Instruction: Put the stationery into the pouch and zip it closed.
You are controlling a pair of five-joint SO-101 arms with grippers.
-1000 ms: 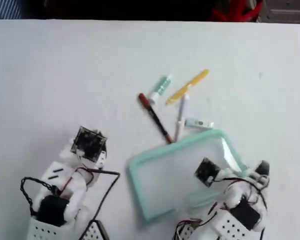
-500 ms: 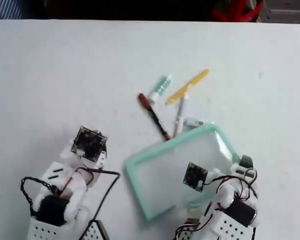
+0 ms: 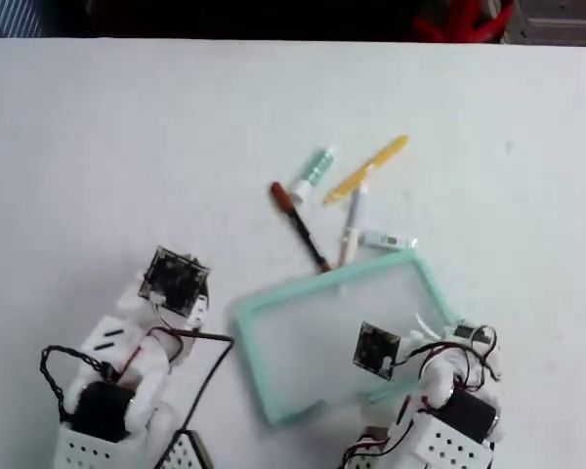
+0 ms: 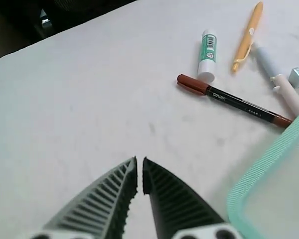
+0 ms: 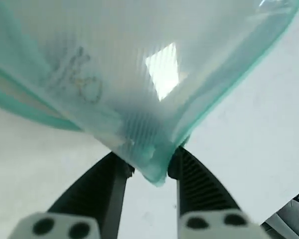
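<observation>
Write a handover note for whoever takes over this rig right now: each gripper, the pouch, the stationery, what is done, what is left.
Left gripper: shut, empty, above the bare table.
Right gripper: shut on a near corner of the pouch.
Stationery: all on the table by the pouch's far edge. These are the marker, glue stick, yellow pen, white pen and small pale piece.
Done: nothing looks packed yet.
Left: load all five, then zip. Whether the zip is open cannot be told.

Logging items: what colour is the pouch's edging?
Mint green; the pouch shows best in the high view.
</observation>
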